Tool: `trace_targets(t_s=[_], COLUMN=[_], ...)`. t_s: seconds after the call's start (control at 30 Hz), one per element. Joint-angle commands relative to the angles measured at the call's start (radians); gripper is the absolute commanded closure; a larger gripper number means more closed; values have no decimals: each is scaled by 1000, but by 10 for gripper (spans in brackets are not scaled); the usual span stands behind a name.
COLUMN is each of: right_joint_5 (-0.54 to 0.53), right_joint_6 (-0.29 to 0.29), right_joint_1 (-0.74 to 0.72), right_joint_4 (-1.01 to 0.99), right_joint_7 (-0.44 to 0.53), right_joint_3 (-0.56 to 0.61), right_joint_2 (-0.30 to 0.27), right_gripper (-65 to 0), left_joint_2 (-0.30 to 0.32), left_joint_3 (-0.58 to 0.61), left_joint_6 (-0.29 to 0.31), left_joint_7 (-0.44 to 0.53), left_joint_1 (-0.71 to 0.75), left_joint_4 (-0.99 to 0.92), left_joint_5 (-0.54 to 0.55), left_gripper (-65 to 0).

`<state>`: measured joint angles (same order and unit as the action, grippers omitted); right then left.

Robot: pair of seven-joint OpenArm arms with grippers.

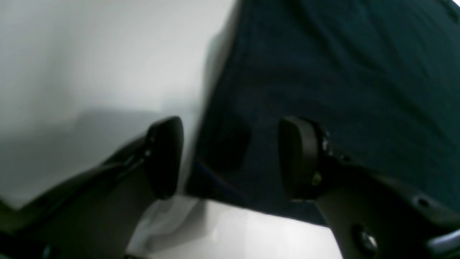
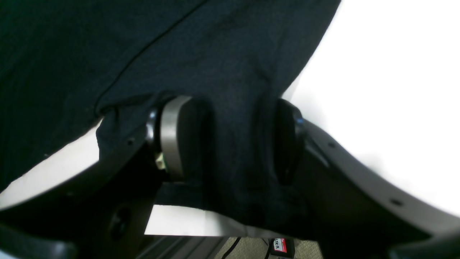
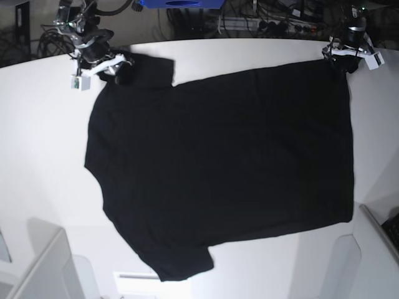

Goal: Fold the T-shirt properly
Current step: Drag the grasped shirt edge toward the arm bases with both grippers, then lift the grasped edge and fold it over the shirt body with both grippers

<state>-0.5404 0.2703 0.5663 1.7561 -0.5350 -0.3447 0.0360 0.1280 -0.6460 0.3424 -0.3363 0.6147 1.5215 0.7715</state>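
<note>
The black T-shirt point(image 3: 218, 168) lies spread flat, plain side up, on the white table point(image 3: 37, 124). My right gripper point(image 3: 118, 70) is at the far left corner, by the shoulder. In the right wrist view its jaws point(image 2: 233, 144) stand part open over the T-shirt point(image 2: 107, 43). My left gripper point(image 3: 341, 62) is at the far right corner by the hem. In the left wrist view it point(image 1: 231, 154) stands open astride the edge of the T-shirt point(image 1: 341, 72), one finger point(image 1: 165, 154) over bare table and the other point(image 1: 298, 154) over cloth.
Cables and gear point(image 3: 249, 18) crowd the back beyond the table. Grey box-like edges stand at the front left point(image 3: 43, 268) and front right point(image 3: 374, 249). Below the table edge in the right wrist view there is floor and a red-labelled item point(image 2: 280, 246).
</note>
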Motion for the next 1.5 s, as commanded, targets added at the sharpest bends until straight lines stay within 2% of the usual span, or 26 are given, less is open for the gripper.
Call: trace_targets(t_s=[0.0,0.23,0.27,0.3,0.37,0.4,0.47,0.57,0.73,0.97,1.17,1.33,1.47], right_joint_5=[13,13,13,13,13,13,13,12,9,9,7,7,7], right_joint_6=[-7,-7,-7,-7,-7,-7,-4,-3,-3,-3,-3,-3,-3], right_joint_1=[13,13,11,10,8,7,-2,-18,-10,51,125,186,226], right_joint_4=[1,-8,-17,-29,-52,-64,-83,-118,-109,-2,78,146,209], right_joint_7=[-30,-29,-27,-27,-24,-24,-24,-23,-23,-23,-23,-23,-23], right_joint_3=[0,0,0,0,0,0,0,-1,-4,-83,-89,-89,-84], right_joint_2=[-3,-5,-5,-5,-5,-5,-5,-5,-2,6,6,48,49], right_gripper=[-305,-305,-305,-305,-300,-281,-194,0,0,0,0,0,0], left_joint_2=[2,0,0,0,0,0,0,2,5,9,11,31,31], left_joint_3=[9,25,27,28,28,28,28,28,28,22,16,16,-4], left_joint_6=[-4,-6,-6,-6,-6,-6,-6,-6,-3,-1,-1,-1,-1], left_joint_7=[-57,-57,-57,-57,-57,-57,-57,-57,-57,-57,-57,-57,-56], left_joint_1=[14,7,-2,-5,-9,-9,-9,-11,-5,21,69,116,164], left_joint_4=[-5,-5,-5,-9,-20,-23,-23,-25,-14,6,96,149,193], left_joint_5=[-11,-11,-11,-11,-11,-11,-11,-11,-13,-19,-20,-20,-20], left_gripper=[-402,-398,-378,-331,-189,-117,0,0,0,0,0,0,0])
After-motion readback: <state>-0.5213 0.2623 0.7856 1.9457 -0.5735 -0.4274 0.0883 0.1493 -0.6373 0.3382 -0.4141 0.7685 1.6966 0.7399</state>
